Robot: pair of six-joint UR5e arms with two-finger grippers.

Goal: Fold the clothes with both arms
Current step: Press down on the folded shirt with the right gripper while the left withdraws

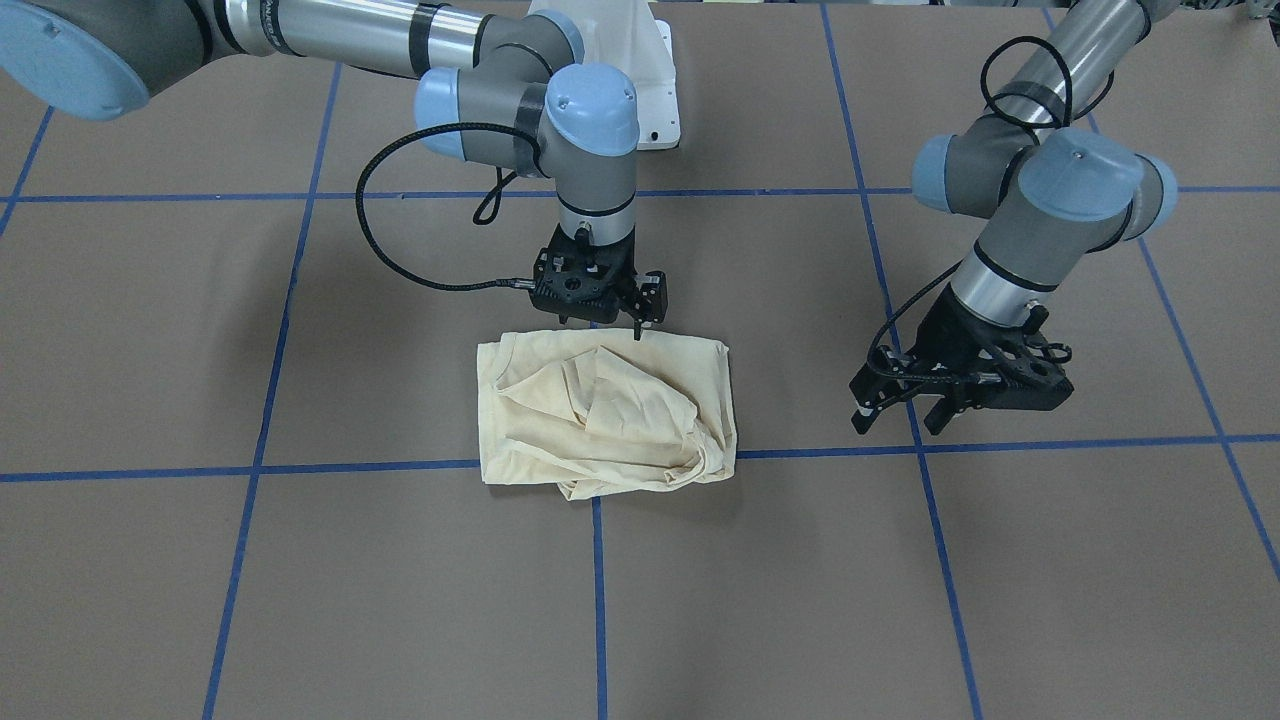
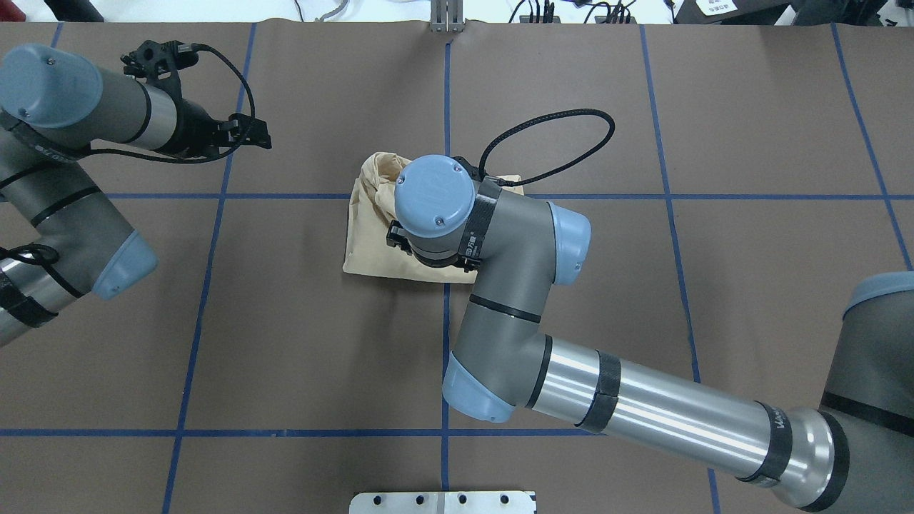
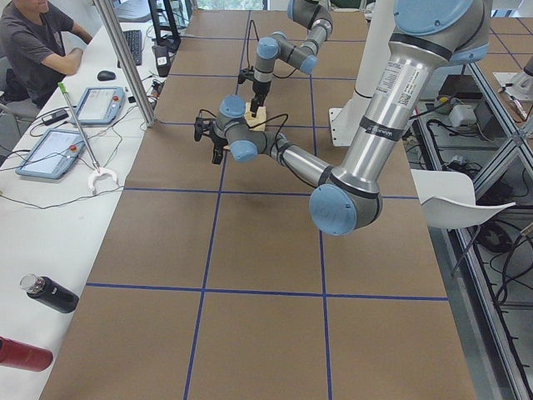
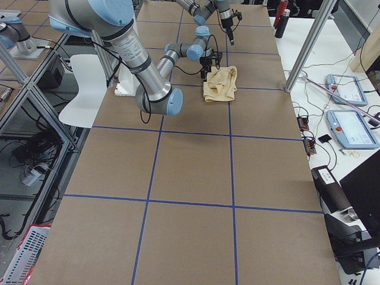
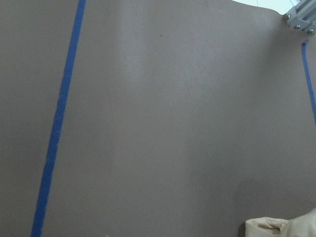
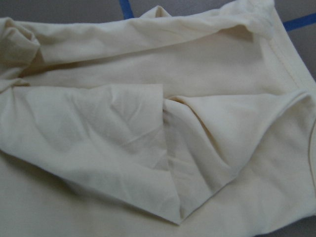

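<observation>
The right gripper (image 1: 602, 322) points straight down with its jaws spread, the tips just at the T-shirt (image 1: 600, 415) edge nearest the robot, clasping nothing. The shirt lies in a rumpled fold on the table (image 1: 200, 330), over a crossing of blue tape (image 1: 600, 580). The left gripper (image 1: 903, 415) hangs tilted well off to the side, jaws apart and empty. Lettering on the right arm (image 2: 643, 410) is too small to read.

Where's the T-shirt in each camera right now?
Front-facing: T-shirt at centre.
Overhead: centre, partly covered.
Exterior left: far, top centre.
Exterior right: top centre.
Left wrist: bottom right corner.
Right wrist: fills the frame.
Shared landmark: blue tape line running under it.
</observation>
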